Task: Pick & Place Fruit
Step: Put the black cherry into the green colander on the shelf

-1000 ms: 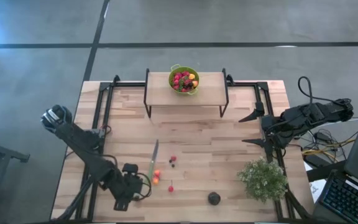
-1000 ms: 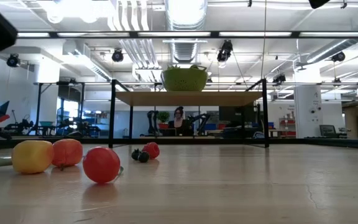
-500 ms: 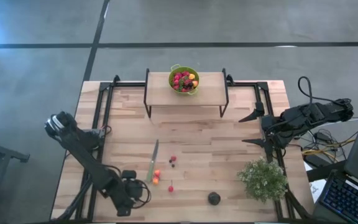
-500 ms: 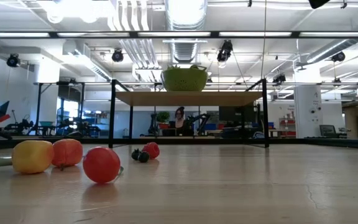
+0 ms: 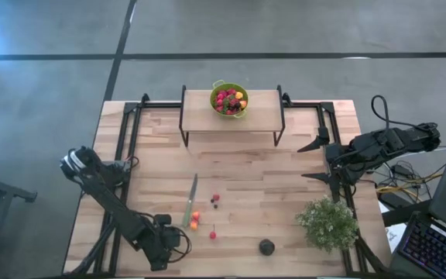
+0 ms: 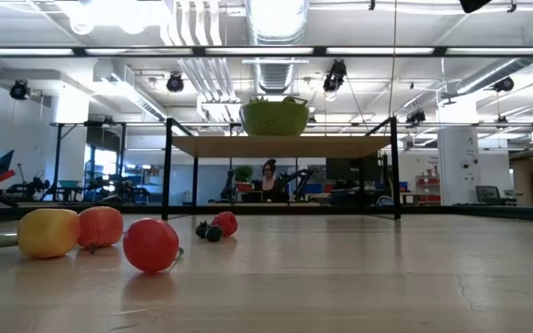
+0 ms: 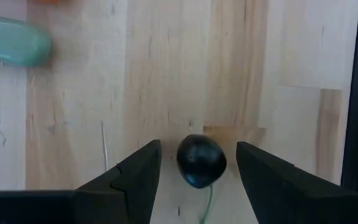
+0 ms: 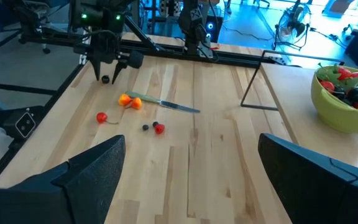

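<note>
Bright, even light falls on the worktop (image 5: 269,167) from above, leaving only faint shadows. In the low view, ceiling lights (image 6: 276,14) at 12 o'clock blow out to white glare. The left wrist view is soft, and the near fruit (image 6: 151,243) looks slightly blurred.

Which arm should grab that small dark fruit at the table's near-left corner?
Left. The left gripper hangs right over the small dark fruit, open fingers either side of it. The right gripper, also open, waits by the table's right edge, far across from it.
</note>
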`<state>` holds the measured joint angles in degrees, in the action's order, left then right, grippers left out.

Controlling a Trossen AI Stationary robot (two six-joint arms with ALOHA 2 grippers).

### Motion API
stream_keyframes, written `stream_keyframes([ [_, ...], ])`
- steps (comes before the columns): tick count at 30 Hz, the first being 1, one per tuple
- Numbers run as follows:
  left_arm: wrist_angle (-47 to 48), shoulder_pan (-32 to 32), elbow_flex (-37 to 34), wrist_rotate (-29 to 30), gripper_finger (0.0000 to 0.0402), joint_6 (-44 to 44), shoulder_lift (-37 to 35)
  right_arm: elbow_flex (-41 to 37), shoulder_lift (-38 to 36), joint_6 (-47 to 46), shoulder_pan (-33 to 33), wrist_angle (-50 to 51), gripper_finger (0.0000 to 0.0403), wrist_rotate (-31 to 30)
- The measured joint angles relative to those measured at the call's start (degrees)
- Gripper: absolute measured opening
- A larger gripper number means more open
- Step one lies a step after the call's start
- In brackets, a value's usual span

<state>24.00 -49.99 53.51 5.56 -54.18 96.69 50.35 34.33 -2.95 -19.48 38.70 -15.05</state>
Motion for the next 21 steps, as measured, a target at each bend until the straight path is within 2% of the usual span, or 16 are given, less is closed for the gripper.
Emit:
stream_keyframes([
  [8,0.0,0.0,0.1,0.1,0.0211,0.0,0.8,0.0,0.0,0.0,0.0,0.0,0.0363,0.0],
  [18,0.4,0.0,0.0,0.4,0.0129,0.1,0.7,0.0,0.0,0.0,0.0,0.0,0.0363,0.0],
  [21,0.1,0.0,0.0,0.2,0.0115,0.2,0.7,0.0,0.0,0.0,0.0,0.0,0.0363,0.0],
])
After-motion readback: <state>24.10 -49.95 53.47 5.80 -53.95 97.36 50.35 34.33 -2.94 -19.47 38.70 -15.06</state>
